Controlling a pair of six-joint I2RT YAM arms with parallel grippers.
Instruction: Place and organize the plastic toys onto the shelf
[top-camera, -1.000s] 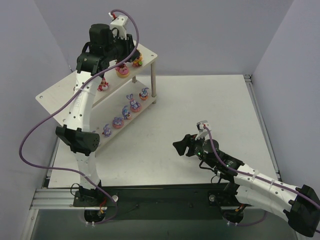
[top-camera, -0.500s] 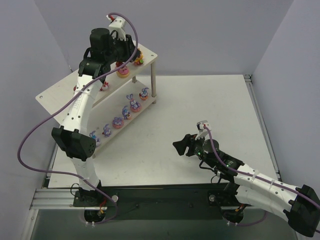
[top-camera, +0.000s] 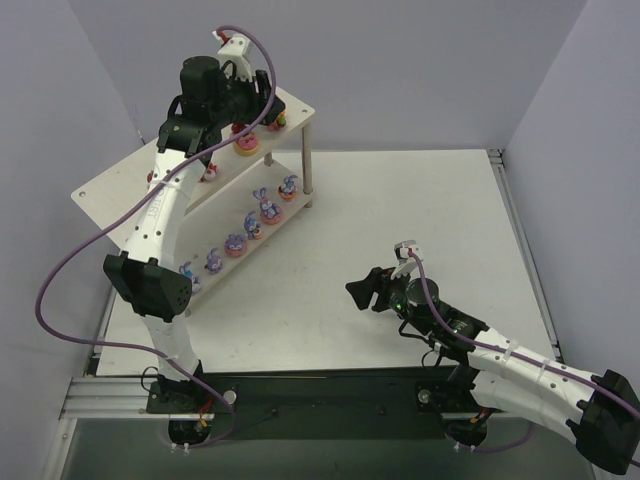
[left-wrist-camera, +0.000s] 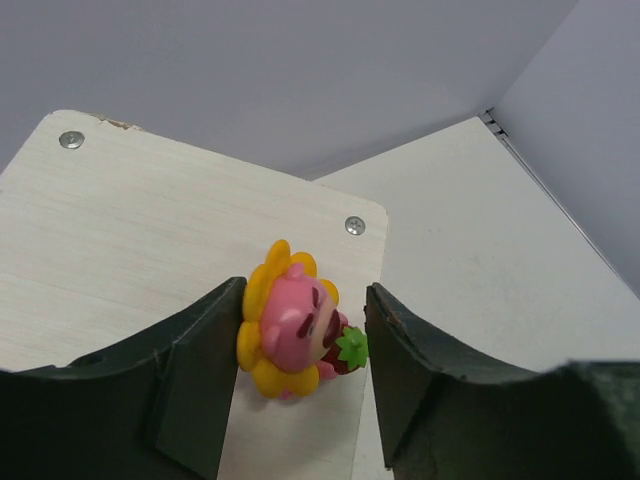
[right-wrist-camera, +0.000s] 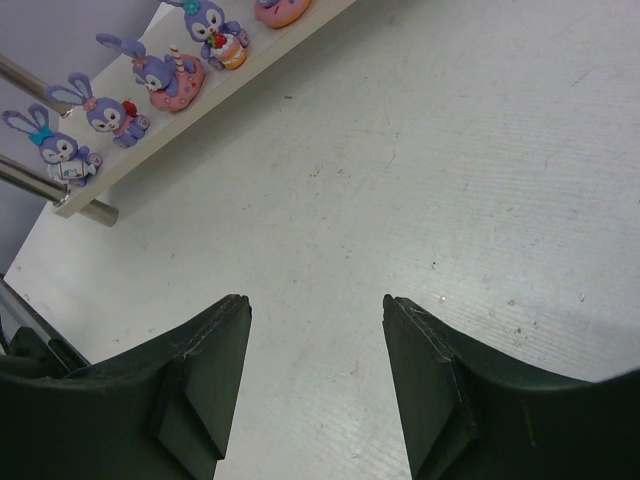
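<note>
1. Your left tool (left-wrist-camera: 305, 300) stands with its dark matte fingers parted around the glossy flower figure (left-wrist-camera: 290, 330), which has yellow petals and a pink face. The left finger is at the petals, and a sliver of gap shows on the right.
2. The figure rests near the rounded corner of the shelf (left-wrist-camera: 150, 230), on its pale, grained top board.
3. Your right tool (right-wrist-camera: 315, 310) hangs spread, holding nothing, over the scuffed white worktop (right-wrist-camera: 450, 150). Purple bunnies (right-wrist-camera: 150, 70) line the lower board.
4. Since a second ago the left elbow has shifted, uncovering one more bunny (top-camera: 187, 277). The right arm is unmoved.
</note>
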